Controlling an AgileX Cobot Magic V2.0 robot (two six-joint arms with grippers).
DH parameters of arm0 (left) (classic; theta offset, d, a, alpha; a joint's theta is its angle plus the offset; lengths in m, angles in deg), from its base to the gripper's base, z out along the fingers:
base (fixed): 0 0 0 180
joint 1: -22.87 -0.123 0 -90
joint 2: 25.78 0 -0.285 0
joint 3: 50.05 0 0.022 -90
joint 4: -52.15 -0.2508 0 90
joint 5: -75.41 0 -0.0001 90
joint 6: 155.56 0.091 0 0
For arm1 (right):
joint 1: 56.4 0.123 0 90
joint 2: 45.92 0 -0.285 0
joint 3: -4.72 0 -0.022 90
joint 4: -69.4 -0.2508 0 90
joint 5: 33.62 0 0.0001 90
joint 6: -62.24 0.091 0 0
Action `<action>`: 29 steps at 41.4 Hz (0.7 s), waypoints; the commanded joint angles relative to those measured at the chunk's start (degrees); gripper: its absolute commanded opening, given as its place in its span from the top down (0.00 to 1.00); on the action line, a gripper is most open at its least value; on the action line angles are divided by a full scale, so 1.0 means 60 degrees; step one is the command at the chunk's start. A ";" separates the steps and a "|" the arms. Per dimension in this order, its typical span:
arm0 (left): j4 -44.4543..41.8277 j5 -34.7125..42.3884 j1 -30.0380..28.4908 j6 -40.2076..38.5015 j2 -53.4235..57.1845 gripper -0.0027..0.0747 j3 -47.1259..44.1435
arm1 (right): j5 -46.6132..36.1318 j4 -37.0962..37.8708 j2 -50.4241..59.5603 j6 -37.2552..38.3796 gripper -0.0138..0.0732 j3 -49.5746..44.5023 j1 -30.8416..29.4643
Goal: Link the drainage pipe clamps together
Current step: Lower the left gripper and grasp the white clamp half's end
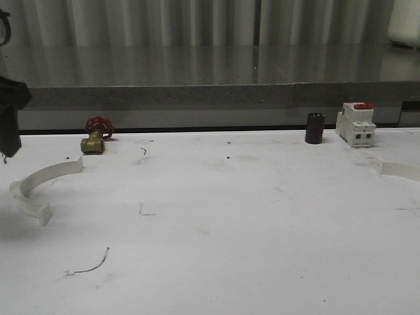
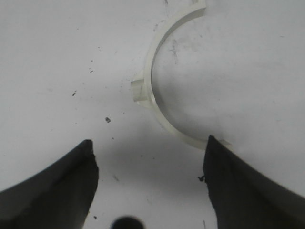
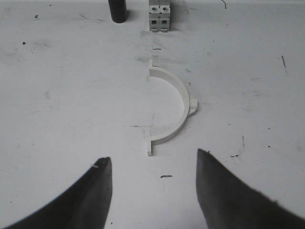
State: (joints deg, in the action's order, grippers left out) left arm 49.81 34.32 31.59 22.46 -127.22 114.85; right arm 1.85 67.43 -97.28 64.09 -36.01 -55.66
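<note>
Front view: the white worktop (image 1: 216, 230) carries two off-white half-ring clamps lying well apart. The left clamp (image 1: 39, 187) sits at about 9 o'clock, near the left edge, its open side facing right. The right clamp (image 1: 401, 170) pokes in at about 3 o'clock, cut off by the picture's edge. At about 10 o'clock a brass valve with a red handwheel (image 1: 96, 136) stands near the back of the worktop. At about 2 o'clock a dark cylinder (image 1: 315, 128) stands just beside a white breaker with a red top (image 1: 356, 124). A dark part of the left arm (image 1: 10, 118) hangs at the left edge, above the left clamp.

Left wrist view: the left pincer (image 2: 150, 157) hovers open over the worktop, its two dark fingers (image 2: 62, 186) spread wide and holding nothing. The left clamp (image 2: 152, 90) lies flat beyond the fingertips, one end reaching just beside the tip of one finger; whether they touch I cannot tell.

Right wrist view: the right pincer (image 3: 152, 164) is likewise open and empty, fingers (image 3: 228, 195) apart. The right clamp (image 3: 174, 109) lies flat ahead of the gap, clear of both tips. Farther on stand the dark cylinder (image 3: 117, 10) and the breaker (image 3: 159, 15).
</note>
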 commanded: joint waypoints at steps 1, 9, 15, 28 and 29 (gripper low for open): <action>-0.0047 0.0473 0.0065 -0.0078 -0.0348 0.37 0.0611 | -0.0528 0.0097 -0.0009 -0.0031 0.35 0.0318 -0.0049; -0.0047 0.0624 0.0065 -0.0078 -0.1398 0.37 0.1284 | -0.0519 0.0097 -0.0009 -0.0031 0.35 0.0318 -0.0049; -0.0047 0.0624 0.0065 -0.0078 -0.1975 0.37 0.1632 | -0.0519 0.0097 -0.0009 -0.0031 0.35 0.0318 -0.0049; 0.0123 0.0546 0.0065 -0.0078 -0.2401 0.47 0.1847 | -0.0519 0.0097 -0.0009 -0.0031 0.35 0.0318 -0.0049; 0.0123 0.0522 0.0065 -0.0078 -0.2401 0.49 0.1847 | -0.0519 0.0097 -0.0009 -0.0031 0.35 0.0318 -0.0049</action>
State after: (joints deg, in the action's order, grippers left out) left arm 50.08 36.74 31.59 22.46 -144.34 124.30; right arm 1.85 67.43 -97.28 64.09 -36.01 -55.66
